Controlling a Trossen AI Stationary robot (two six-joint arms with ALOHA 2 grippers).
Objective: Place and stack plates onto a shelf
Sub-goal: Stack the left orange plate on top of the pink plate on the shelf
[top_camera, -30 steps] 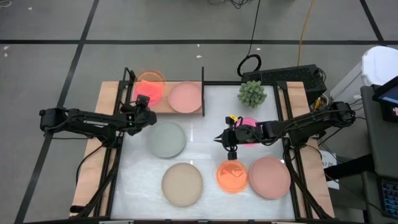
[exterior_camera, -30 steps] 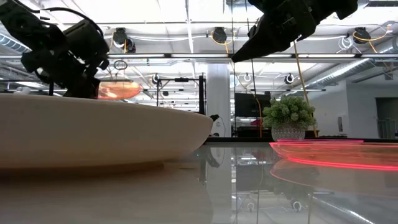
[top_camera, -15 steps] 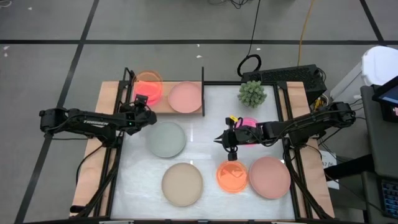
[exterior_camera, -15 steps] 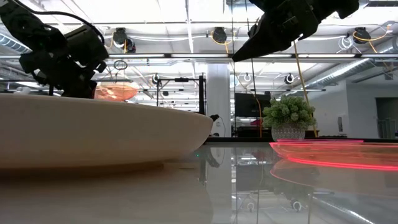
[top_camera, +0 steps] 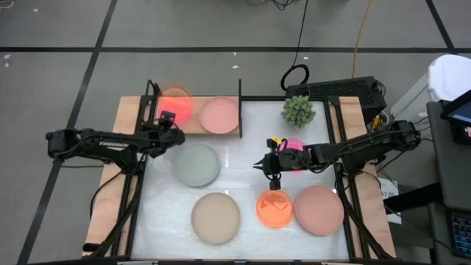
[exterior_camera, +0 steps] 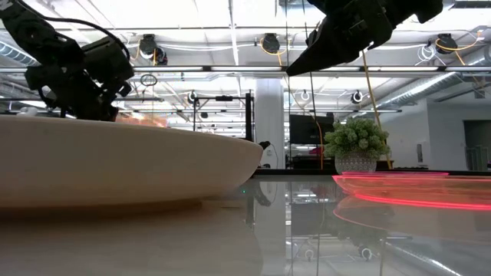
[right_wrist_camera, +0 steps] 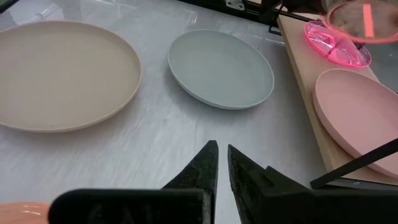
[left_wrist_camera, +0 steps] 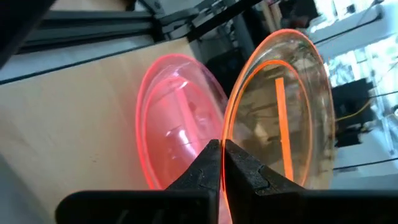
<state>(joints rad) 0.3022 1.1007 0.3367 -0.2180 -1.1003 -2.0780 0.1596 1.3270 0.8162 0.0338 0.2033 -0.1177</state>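
My left gripper point(top_camera: 171, 122) is shut on a small translucent orange plate point(top_camera: 176, 99), held over a neon pink plate point(left_wrist_camera: 174, 124) that lies flat on the wooden shelf point(top_camera: 134, 110). A pale pink plate point(top_camera: 219, 114) rests on the shelf beside it. On the white table lie a grey-green plate point(top_camera: 197, 163), a beige plate point(top_camera: 215, 217), a second orange plate point(top_camera: 274, 208), a larger pale pink plate point(top_camera: 319, 209) and a neon pink plate point(top_camera: 294, 157) partly under the right arm. My right gripper point(top_camera: 258, 165) hangs shut above the table's middle, touching nothing. My left gripper pinches the orange plate's rim point(left_wrist_camera: 227, 144) between its two fingers, at the plate's near edge. The fingers come roughly level from the table's near-left side. The plate is lifted clear, just above the neon pink plate on the shelf.
A spiky green plant point(top_camera: 298, 110) stands at the table's far right. A black upright point(top_camera: 240, 107) marks the shelf's right end, another point(top_camera: 152, 92) stands at its left. Black frame rails run along both table sides. Bare tabletop lies between the grey-green plate and the right gripper.
My left gripper has sunk a little toward the shelf, still shut on the orange plate. In the low view the plate has dropped behind the beige plate's rim, closer to the neon pink plate below it.
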